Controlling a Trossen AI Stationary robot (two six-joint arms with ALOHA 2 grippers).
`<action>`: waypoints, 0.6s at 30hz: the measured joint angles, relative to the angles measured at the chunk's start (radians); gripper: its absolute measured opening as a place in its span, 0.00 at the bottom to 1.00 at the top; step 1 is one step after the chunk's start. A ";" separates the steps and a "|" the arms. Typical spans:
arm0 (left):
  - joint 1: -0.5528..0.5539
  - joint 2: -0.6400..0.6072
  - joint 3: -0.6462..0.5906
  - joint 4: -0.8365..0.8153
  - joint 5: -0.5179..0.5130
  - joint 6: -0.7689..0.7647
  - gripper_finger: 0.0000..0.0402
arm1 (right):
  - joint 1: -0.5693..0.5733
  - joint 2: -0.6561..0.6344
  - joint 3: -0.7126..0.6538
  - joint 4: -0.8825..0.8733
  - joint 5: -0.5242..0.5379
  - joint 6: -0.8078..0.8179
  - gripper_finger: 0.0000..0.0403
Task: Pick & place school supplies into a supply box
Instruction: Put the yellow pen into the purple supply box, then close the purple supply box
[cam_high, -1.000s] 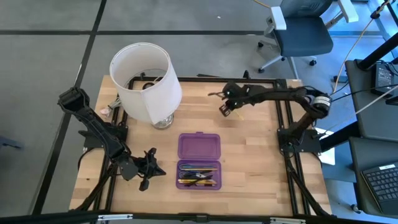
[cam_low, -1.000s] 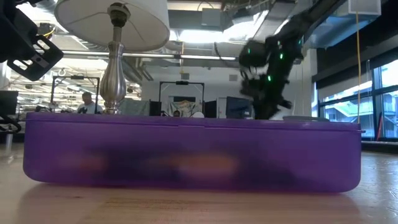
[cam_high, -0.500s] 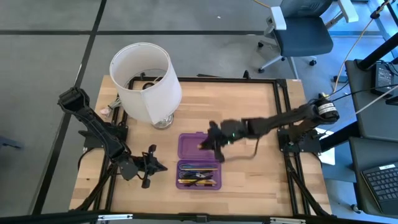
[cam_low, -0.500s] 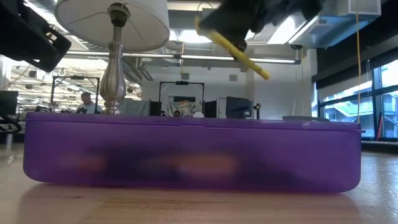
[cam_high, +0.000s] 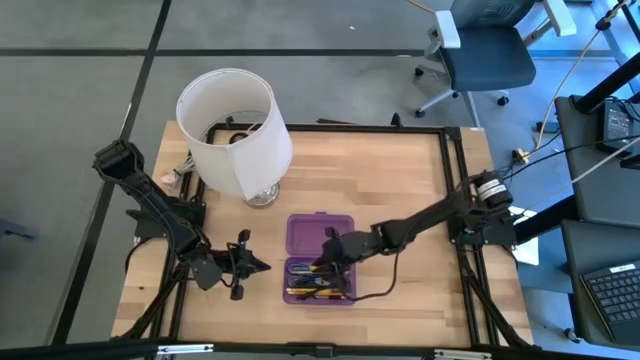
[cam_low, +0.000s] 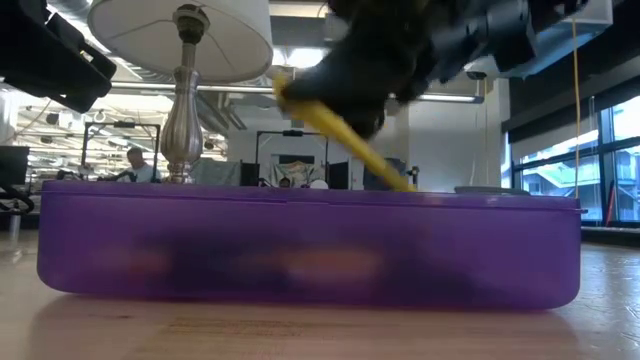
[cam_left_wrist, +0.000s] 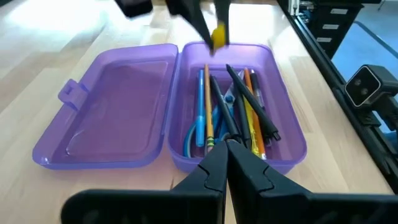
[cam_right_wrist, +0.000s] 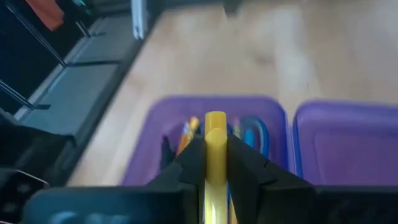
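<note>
The right end effector (cam_high: 330, 256) reaches across the wooden surface (cam_high: 400, 200) to the middle of the purple supply box (cam_high: 320, 258), its fingers pinched narrow on a yellow pencil (cam_right_wrist: 215, 149). In the low view the pencil (cam_low: 340, 140) slants down toward the box's tray, its lower end just above the rim. The box lies open near the 6 o'clock edge of the surface, its lid (cam_high: 320, 235) flat on the 12 o'clock side and the tray (cam_high: 320, 283) on the 6 o'clock side. In the tray lie a blue pen (cam_left_wrist: 201, 109), a wooden pencil (cam_left_wrist: 208, 102), blue-handled scissors (cam_left_wrist: 217, 121), dark markers (cam_left_wrist: 252, 102) and an orange pencil (cam_left_wrist: 252, 112), all lengthwise and touching one another.

The left end effector (cam_high: 245, 266) waits just beside the box at its 9 o'clock side, fingers closed together and holding nothing.

A lamp with a white shade (cam_high: 235, 130) stands at about 11 o'clock from the box, well apart. No readable writing or brand shows on any item.
</note>
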 joint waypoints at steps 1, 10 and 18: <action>0.000 0.000 0.000 0.000 0.000 0.000 0.01 | 0.000 0.014 0.000 -0.001 0.000 0.006 0.13; 0.000 0.000 0.000 0.000 0.000 0.000 0.01 | -0.005 0.094 0.000 -0.004 0.001 0.030 0.20; 0.000 0.000 0.000 0.000 -0.001 0.000 0.01 | -0.005 0.114 0.000 0.000 -0.003 0.029 0.20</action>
